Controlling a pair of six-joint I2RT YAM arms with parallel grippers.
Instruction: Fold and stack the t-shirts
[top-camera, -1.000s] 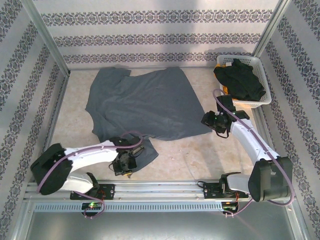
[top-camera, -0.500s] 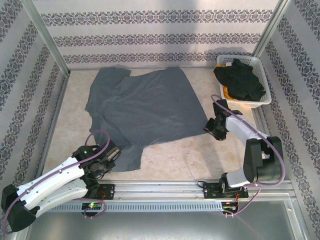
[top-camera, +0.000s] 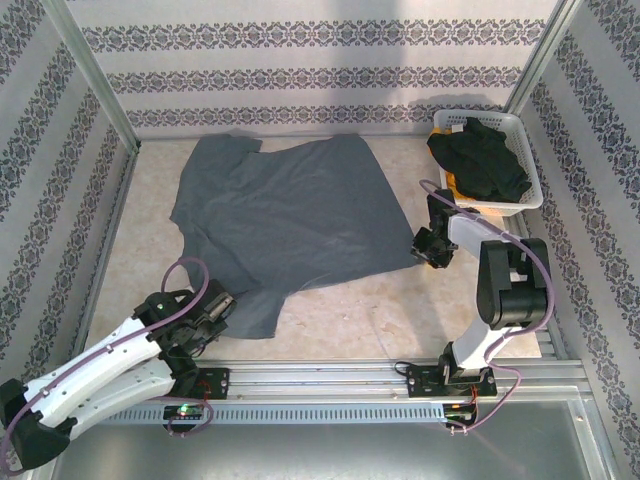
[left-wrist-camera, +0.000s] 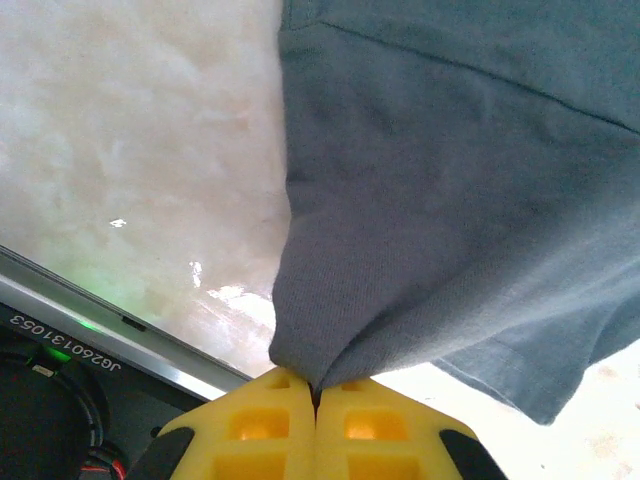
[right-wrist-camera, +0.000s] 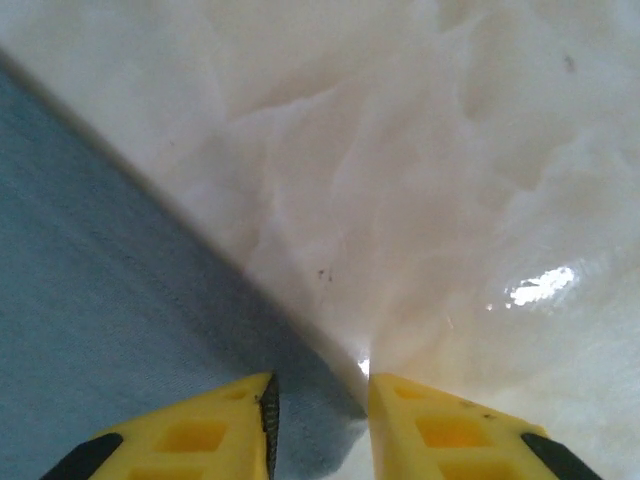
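Observation:
The slate blue-grey t-shirt (top-camera: 290, 215) lies spread on the table, its near-left corner drawn toward the front rail. My left gripper (top-camera: 213, 310) sits at that corner. In the left wrist view its yellow jaws (left-wrist-camera: 316, 388) are shut on a pinch of the grey cloth (left-wrist-camera: 450, 200). My right gripper (top-camera: 426, 250) rests at the shirt's near-right corner. In the right wrist view its fingers (right-wrist-camera: 320, 400) stand apart with the cloth's corner tip (right-wrist-camera: 100, 320) lying between them. A black t-shirt (top-camera: 485, 160) fills the basket, with an orange-yellow one (top-camera: 452, 183) peeking out beneath it.
The white lattice basket (top-camera: 523, 128) stands at the back right corner. Patterned walls close in the back and both sides. A metal rail (top-camera: 320, 378) runs along the near edge. Bare pale tabletop (top-camera: 370, 315) lies between the two arms.
The left arm has swung to the near left, dragging the shirt's near corner with it. The right arm has folded back, its gripper has settled at the shirt's right corner, and its jaws have narrowed.

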